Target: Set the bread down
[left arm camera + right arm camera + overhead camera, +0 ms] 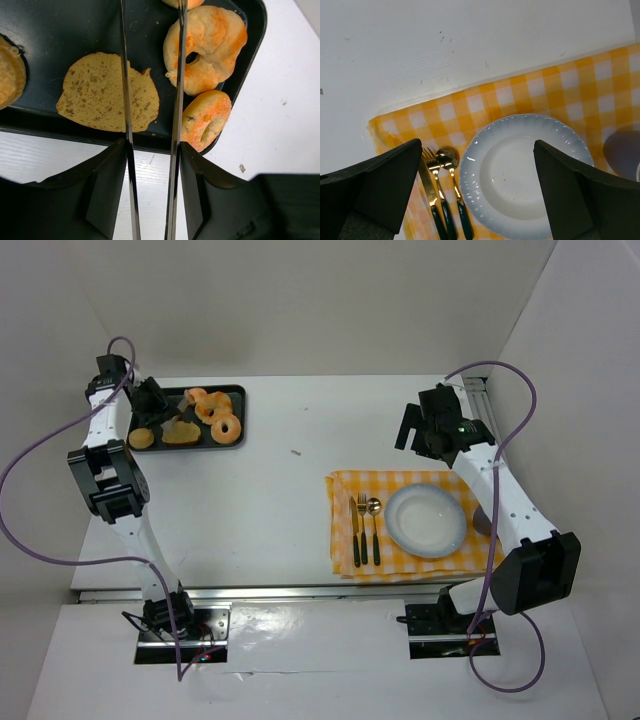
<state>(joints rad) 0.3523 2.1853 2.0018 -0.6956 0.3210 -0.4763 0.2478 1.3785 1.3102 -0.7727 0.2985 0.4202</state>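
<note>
hanging over the black tray (60, 30), the left pincer (152, 20) stood part way open and had hold of nothing. the bread (95, 95), a flat brown slice, lay on the tray right under it. one thin finger (125, 75) was over the slice and the other was past its edge, so only the end of the slice sat in the gap. a big ring bun (207, 47) and a small ring bun (206, 120) lay just beyond that other finger, and a round bun (9, 72) lay out past the far end of the slice. the right pincer (477, 145) was wide open and empty, with the white plate (515, 175) and the yellow checked cloth (520, 95) below it. i think the grab could go wrong. the slice was thin and flat, so the fingers might slide over it, or pinch just a corner and tear it or drop it on the way. the finger by the ring buns might also bump one and push it. no words, labels or brand names could be read anywhere.
</note>
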